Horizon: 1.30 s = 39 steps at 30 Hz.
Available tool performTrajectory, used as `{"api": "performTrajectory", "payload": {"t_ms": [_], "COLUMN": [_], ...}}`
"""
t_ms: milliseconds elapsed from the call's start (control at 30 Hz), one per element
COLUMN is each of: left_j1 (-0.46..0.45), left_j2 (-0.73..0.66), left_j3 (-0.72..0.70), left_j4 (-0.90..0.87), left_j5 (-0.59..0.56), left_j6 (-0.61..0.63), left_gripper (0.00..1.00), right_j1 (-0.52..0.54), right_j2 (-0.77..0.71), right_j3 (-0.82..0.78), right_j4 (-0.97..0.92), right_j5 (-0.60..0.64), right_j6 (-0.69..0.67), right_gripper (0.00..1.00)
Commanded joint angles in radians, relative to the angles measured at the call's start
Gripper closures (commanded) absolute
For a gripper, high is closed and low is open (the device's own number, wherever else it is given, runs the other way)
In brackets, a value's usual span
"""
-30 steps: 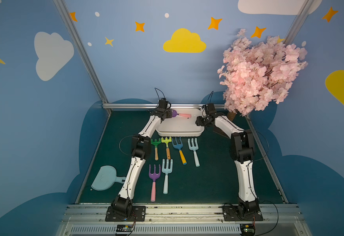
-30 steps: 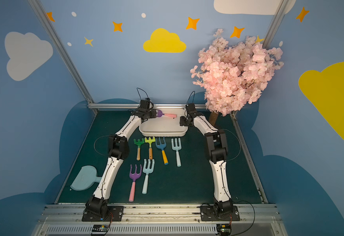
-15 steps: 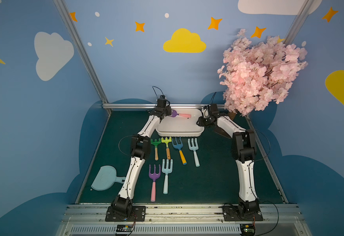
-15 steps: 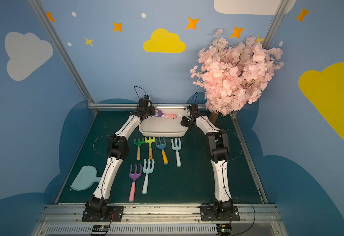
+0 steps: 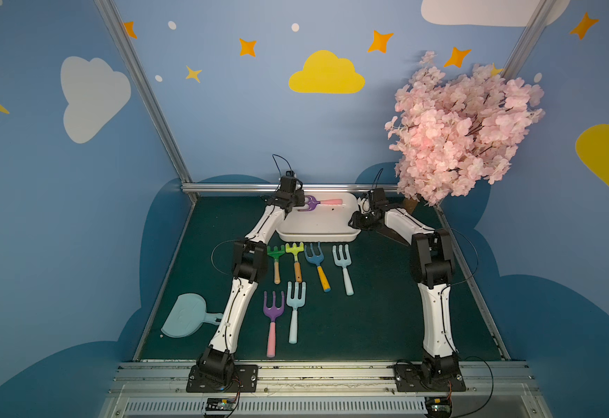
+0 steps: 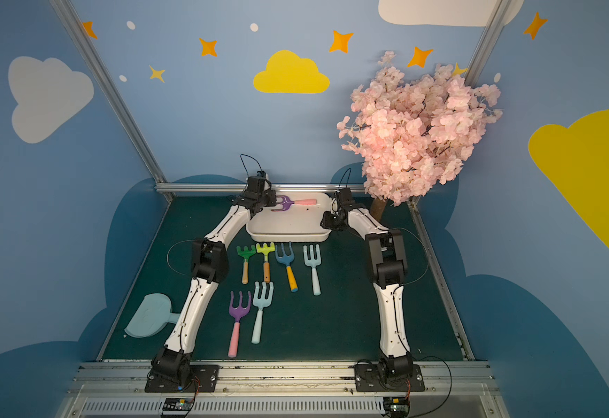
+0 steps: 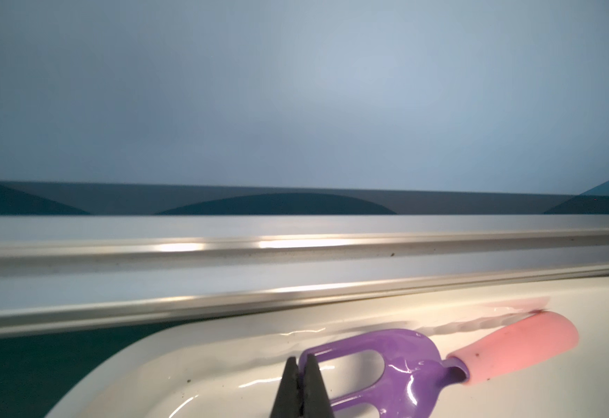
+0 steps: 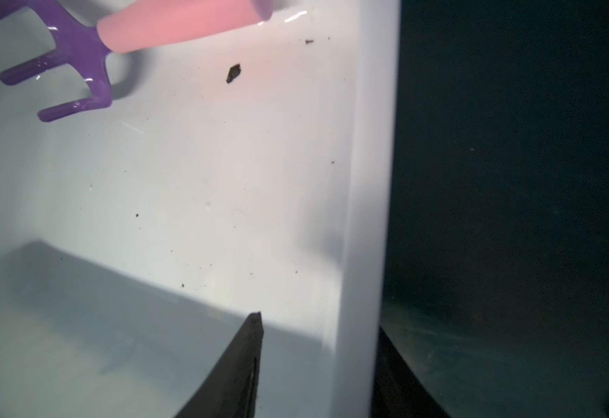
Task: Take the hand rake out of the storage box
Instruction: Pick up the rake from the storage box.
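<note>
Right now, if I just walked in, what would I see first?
The big pink tree in the back right corner. Then six bright rakes in rows on the green mat, and a purple rake in the white box at the back, pinched by the left end effector.

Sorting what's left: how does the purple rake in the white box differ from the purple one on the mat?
The boxed rake lies crosswise in the storage box; the mat rake lies lengthwise on the green mat. The left gripper pinches the boxed rake's tine; the mat rake is untouched. Both: purple heads, pink handles.
</note>
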Motion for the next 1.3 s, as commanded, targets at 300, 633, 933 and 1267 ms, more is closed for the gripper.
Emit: {"api": "performTrajectory", "payload": {"t_ms": [300,633,933,1267], "left_j1": [-0.003,-0.012,-0.121,-0.186], "left_j2": [-0.364,-0.772,-1.109,-1.196], "left_j3": [-0.345,-0.738,-1.223,-1.357], "left_j4": [0.013,-0.076,-0.058,-0.162], "left_j5": [0.068,0.285,0.347,0.374], "left_j6": [0.03,0.242,0.35,0.349], "left_gripper": [0.98,0.98,0.98,0.98], "right_j1": [-0.01,0.137,0.367,0.599], "right_j2": [-0.268,-0.732,-1.061,-1.053], "right_j3": [-0.153,-0.478,-0.828,-0.94], "right_j4": [0.003,0.02,0.122,0.01], "right_j5": [0.001,0.012,0.085,0.345], "right_j6": [-0.091,-0.327,-0.239,-0.194], "right_gripper": [0.43,0.27,0.22,0.23]}}
